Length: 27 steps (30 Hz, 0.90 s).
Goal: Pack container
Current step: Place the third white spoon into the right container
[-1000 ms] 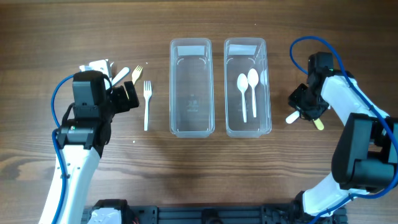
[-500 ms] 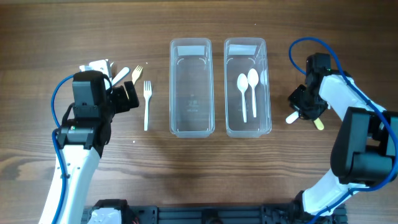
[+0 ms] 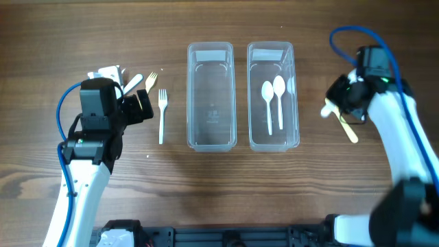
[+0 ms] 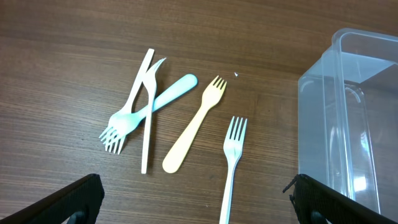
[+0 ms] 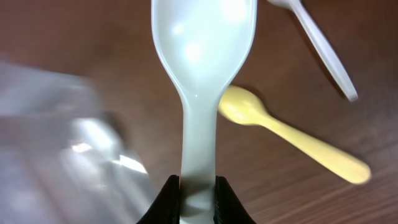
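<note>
Two clear containers stand side by side: the left one is empty, the right one holds two white spoons. My right gripper is shut on a white spoon, lifted just right of the right container. A yellow spoon and another white spoon lie on the table below it. My left gripper is open above a white fork, beside a yellow fork, a pale blue fork and two more white forks.
The wooden table carries the cutlery pile at the left and loose spoons at the right. A white camera sits on the left arm.
My right gripper has lifted with the white spoon and shifted up and right, away from the yellow spoon on the table. The left arm has not moved.
</note>
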Each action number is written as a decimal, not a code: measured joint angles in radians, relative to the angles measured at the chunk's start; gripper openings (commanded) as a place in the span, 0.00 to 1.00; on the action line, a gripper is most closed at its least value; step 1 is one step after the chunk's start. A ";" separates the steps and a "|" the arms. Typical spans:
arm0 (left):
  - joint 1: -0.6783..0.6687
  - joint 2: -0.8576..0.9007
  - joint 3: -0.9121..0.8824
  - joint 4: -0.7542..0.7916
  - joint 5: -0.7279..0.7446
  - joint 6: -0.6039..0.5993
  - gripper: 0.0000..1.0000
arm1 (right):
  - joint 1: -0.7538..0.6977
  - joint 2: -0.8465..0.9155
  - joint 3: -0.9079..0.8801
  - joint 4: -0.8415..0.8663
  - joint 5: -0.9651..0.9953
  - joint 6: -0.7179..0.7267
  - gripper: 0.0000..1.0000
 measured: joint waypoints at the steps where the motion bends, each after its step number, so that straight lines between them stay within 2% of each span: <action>1: 0.000 0.000 0.000 0.000 0.000 0.000 1.00 | 0.006 -0.055 0.006 0.001 -0.027 -0.013 0.04; 3: 0.000 0.000 0.000 0.000 0.000 0.000 1.00 | 0.050 -0.140 0.014 0.000 -0.087 -0.048 0.04; 7: 0.000 0.000 0.000 0.000 0.000 0.000 1.00 | 0.196 -0.136 0.014 0.016 -0.112 -0.117 0.05; 10: 0.000 0.000 0.000 0.000 0.000 0.000 1.00 | 0.298 -0.065 0.013 0.061 -0.095 -0.149 0.05; 14: 0.000 0.000 0.000 0.000 0.000 0.000 1.00 | 0.345 0.101 0.010 0.153 -0.091 -0.206 0.06; 16: 0.000 0.000 0.000 0.000 0.000 0.000 1.00 | 0.358 0.191 0.009 0.177 -0.096 -0.230 0.11; 18: 0.000 0.000 0.000 0.000 0.000 0.000 0.99 | 0.366 0.245 0.003 0.177 -0.104 -0.245 0.16; 20: 0.000 0.000 0.000 0.000 0.000 0.000 1.00 | 0.368 0.256 -0.006 0.171 -0.108 -0.261 0.39; 22: 0.000 0.000 0.000 0.000 0.000 0.000 1.00 | 0.368 0.234 -0.005 0.171 -0.114 -0.282 0.54; 23: 0.000 0.000 0.000 0.000 0.000 0.000 1.00 | 0.367 0.205 -0.005 0.171 -0.116 -0.282 0.65; 24: 0.000 0.000 0.000 0.000 0.000 0.000 1.00 | 0.364 0.169 -0.005 0.172 -0.118 -0.287 0.70; 27: 0.000 0.001 0.000 0.000 0.000 0.000 1.00 | 0.335 0.013 -0.003 0.192 -0.119 -0.296 0.72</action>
